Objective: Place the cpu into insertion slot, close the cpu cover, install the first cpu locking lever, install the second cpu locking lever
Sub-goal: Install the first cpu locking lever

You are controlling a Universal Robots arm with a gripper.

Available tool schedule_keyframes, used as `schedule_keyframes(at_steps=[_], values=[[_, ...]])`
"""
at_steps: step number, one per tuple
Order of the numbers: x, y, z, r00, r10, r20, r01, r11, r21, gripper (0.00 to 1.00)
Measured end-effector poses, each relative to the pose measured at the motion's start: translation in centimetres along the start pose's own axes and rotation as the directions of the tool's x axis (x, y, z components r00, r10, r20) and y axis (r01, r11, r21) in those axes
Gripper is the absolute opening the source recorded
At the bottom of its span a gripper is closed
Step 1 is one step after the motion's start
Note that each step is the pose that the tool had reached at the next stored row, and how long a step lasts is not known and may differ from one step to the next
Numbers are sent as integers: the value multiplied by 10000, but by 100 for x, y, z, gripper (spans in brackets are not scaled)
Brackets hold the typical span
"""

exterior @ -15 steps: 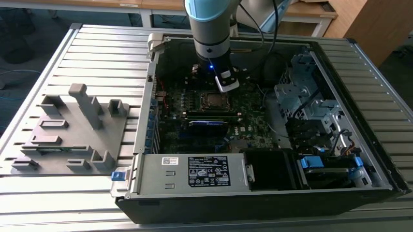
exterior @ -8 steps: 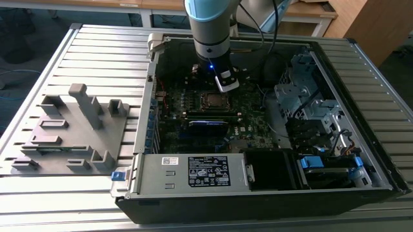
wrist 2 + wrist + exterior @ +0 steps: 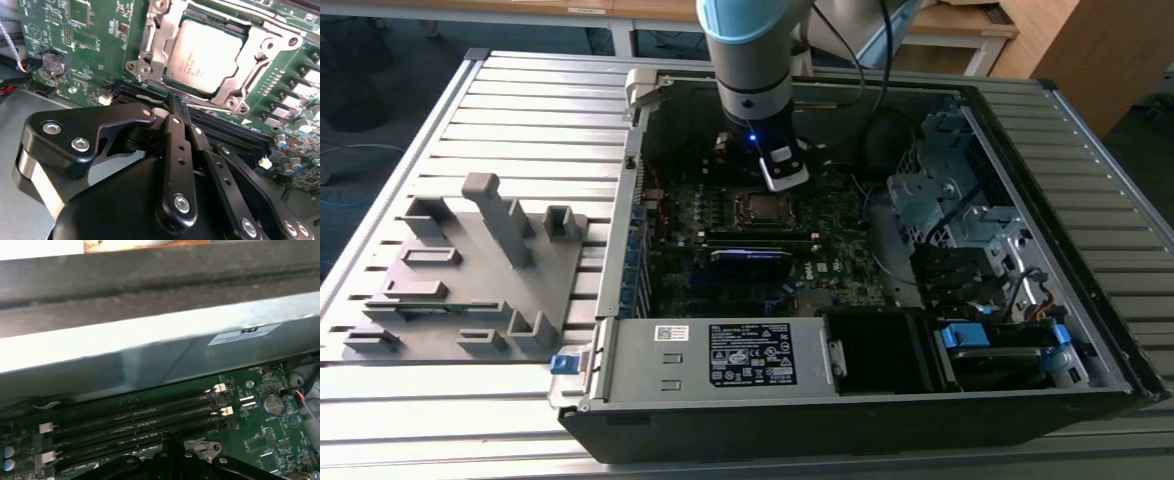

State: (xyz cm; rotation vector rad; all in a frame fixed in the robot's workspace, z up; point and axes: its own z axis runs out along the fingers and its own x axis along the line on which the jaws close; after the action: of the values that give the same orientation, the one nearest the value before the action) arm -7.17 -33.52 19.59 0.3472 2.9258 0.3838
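Here, cpu (image 3: 207, 55) under cpu cover (image 3: 159, 37), claw (image 3: 174, 101) closed

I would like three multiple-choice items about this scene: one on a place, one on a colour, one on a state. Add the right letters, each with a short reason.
1. Where does the grey moulded plastic fixture stand?
A) inside the open black computer case
B) on the slatted metal table, at the exterior view's left of the case
C) on the arm

2. What colour is the large circuit board?
A) red
B) green
C) white

3. The silvery-grey square cpu is
A) seated on the board inside the silvery metal cpu cover
B) held by the hand
C) lying on the table

Key: 1 B, it stands outside the case wall; 2 B, green surrounds the cpu; 3 A, the frame borders it.
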Motion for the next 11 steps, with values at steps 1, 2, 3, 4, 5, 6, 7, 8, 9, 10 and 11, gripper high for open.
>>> schedule_keyframes(at_steps=[1,2,3,4,5,6,7,8,9,10,11], values=[[13,-1,-2,10000,18,5,-18,10000,3,10],[25,-1,-4,10000,39,11,-39,10000,5,10],[35,0,-5,10000,63,18,-63,10000,9,10],[42,1,-6,10000,89,25,-89,10000,12,10],[49,3,-7,9999,119,34,-119,9999,17,10],[54,5,-6,9999,158,45,-158,9999,22,10],[58,6,-5,9998,195,56,-195,9998,26,10],[59,9,-4,9997,237,68,-237,9997,33,10],[61,11,-3,9996,284,81,-285,9996,40,10],[61,13,0,9994,340,98,-340,9994,46,10],[62,14,3,9991,405,117,-406,9992,54,10]])
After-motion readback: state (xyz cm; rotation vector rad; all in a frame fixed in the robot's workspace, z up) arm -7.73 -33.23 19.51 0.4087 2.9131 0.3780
